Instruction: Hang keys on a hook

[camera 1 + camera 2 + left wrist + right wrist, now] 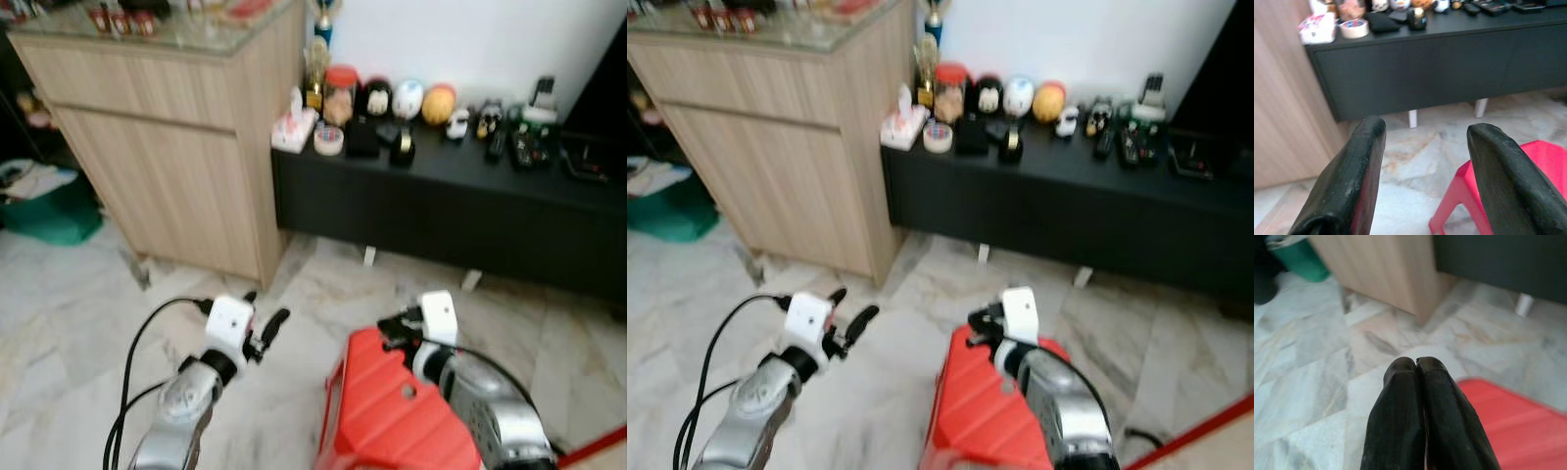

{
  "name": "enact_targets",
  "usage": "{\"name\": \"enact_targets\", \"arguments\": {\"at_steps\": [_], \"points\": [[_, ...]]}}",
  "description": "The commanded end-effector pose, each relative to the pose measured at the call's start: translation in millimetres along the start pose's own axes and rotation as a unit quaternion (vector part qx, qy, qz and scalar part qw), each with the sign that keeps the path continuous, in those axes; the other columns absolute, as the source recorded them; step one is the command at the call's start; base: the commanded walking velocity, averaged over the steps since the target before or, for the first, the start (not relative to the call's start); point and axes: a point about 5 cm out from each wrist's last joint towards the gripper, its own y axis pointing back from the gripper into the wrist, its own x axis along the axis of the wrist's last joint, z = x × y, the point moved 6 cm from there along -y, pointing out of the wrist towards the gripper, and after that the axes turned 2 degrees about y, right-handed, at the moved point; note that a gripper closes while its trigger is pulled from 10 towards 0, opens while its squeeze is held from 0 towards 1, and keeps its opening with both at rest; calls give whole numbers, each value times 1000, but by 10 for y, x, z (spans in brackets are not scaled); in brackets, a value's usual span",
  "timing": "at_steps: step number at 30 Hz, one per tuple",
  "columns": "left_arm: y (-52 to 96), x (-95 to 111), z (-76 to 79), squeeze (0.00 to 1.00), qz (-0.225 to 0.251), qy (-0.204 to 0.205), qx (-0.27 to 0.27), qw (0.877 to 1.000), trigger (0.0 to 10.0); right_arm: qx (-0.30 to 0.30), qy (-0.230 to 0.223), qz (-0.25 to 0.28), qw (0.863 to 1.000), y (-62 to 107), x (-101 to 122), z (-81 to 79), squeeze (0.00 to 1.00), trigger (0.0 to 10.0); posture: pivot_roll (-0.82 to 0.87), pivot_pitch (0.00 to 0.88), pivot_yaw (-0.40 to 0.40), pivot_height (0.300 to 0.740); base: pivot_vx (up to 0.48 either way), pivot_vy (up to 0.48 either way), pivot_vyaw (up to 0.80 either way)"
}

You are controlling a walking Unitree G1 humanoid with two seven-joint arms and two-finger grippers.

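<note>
Neither keys nor hook could be made out. The left pincer (266,328) stood released and the right pincer (1417,363) clenched empty, both before the long black low table (470,211); searching its cluttered top seemed wisest.

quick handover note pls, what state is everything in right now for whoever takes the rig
Left gripper: open, empty, held over the marble floor.
Right gripper: shut, nothing visible between its fingers, above the red stool.
Keys and hook: cannot be made out. Small items crowd the black cabinet top beside the wooden cabinet; too blurred to tell keys.
Done: nothing evident.
Left: find keys, pick up, find hook, hang.
</note>
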Motion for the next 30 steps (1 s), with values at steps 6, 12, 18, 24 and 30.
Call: {"name": "enact_targets", "arguments": {"at_steps": [6, 12, 18, 24, 30], "points": [[-2, -33, 291, 0, -32, -14, -106, 994, 10000, 32, 31, -18, 999, -67, 75, -159, 0, 10000, 39, 0, -85, 737, 0, 0, 0], [-14, -7, 423, 0, -42, -25, -157, 986, 10000, 62, 40, -19, 997, -125, 177, -320, 0, 10000, 47, 0, -90, 737, 0, 0, 0], [-27, 25, 573, 0, -48, -32, -202, 978, 10000, 67, 45, -11, 997, -148, 255, -407, 0, 10000, 47, 0, -90, 737, 0, 0, 0], [-79, 64, 679, 0, -45, -40, -224, 973, 10000, 63, 47, -9, 997, -156, 271, -433, 0, 10000, 45, 0, -84, 737, 0, 0, 0], [-140, 10, 744, 0, -60, -60, -227, 970, 10000, 50, 40, -5, 998, -159, 282, -426, 0, 10000, 42, 0, -76, 737, 0, 0, 0]]}}
